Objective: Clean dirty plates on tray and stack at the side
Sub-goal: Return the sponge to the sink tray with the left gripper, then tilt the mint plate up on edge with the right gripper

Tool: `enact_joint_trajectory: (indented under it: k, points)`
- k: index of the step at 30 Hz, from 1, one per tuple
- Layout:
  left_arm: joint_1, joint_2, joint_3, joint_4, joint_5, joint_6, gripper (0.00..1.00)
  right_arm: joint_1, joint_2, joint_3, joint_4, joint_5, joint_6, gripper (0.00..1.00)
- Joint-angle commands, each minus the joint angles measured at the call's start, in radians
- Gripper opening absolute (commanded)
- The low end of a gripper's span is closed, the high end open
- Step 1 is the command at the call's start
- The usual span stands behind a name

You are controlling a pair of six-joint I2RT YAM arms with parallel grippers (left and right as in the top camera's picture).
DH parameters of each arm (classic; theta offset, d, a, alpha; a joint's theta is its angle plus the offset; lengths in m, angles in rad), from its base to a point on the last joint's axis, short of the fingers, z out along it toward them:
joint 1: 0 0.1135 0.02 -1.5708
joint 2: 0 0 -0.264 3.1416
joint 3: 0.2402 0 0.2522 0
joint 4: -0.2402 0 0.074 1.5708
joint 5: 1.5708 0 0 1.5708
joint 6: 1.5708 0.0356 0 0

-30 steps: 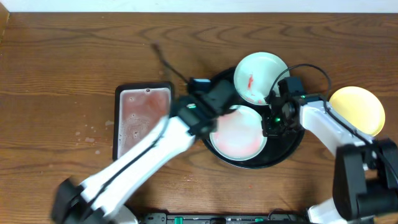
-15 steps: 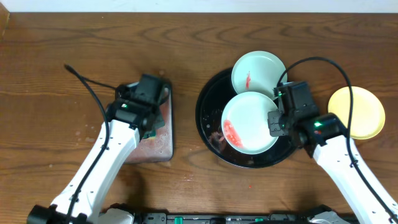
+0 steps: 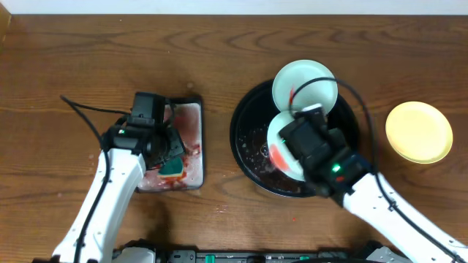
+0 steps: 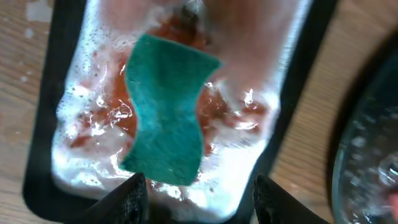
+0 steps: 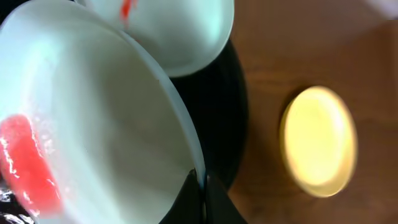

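Two changes in the last half second.

Overhead: the left end effector (image 3: pixel 170 150) has left the round tray (image 3: pixel 243 142) and now sits over the foam tray (image 3: pixel 191 109), with the sponge (image 3: pixel 173 169) right under it. The right end effector (image 3: pixel 298 130) has swung in over the smeared plate (image 3: pixel 279 146), which now looks tipped up off the tray floor. The second mint plate (image 3: pixel 306 82) is just beyond it. The yellow plate (image 3: pixel 419 131) is well off to its right on the bare surface (image 3: pixel 73 66).

Left wrist: fingers (image 4: pixel 127 196) apart, sponge lying free in pink suds just ahead. Scrubbing looks paused.

Right wrist: fingers (image 5: pixel 193 193) clamped on the smeared plate's rim, plate tilted, red smear (image 5: pixel 25 162) still wet on it.

Read: probably a lift toward the yellow plate, but this one isn't clean yet. Two plates remain in the tray.
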Motion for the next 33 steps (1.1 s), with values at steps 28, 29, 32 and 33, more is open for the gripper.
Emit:
enact_joint_trajectory:
  k: [28,29,32,33]
  points:
    - [0.004,-0.163,0.001,-0.071,0.055,0.021,0.82,0.403,-0.010,0.013,0.003,0.625,0.007,0.01]
    - [0.004,-0.163,0.001,-0.071,0.055,0.021,0.82,0.403,-0.010,0.013,0.003,0.625,0.007,0.01]
    - [0.004,-0.163,0.001,-0.071,0.055,0.021,0.82,0.403,-0.010,0.013,0.003,0.625,0.007,0.01]
    - [0.004,-0.163,0.001,-0.071,0.055,0.021,0.82,0.403,-0.010,0.013,0.003,0.625,0.007,0.01]
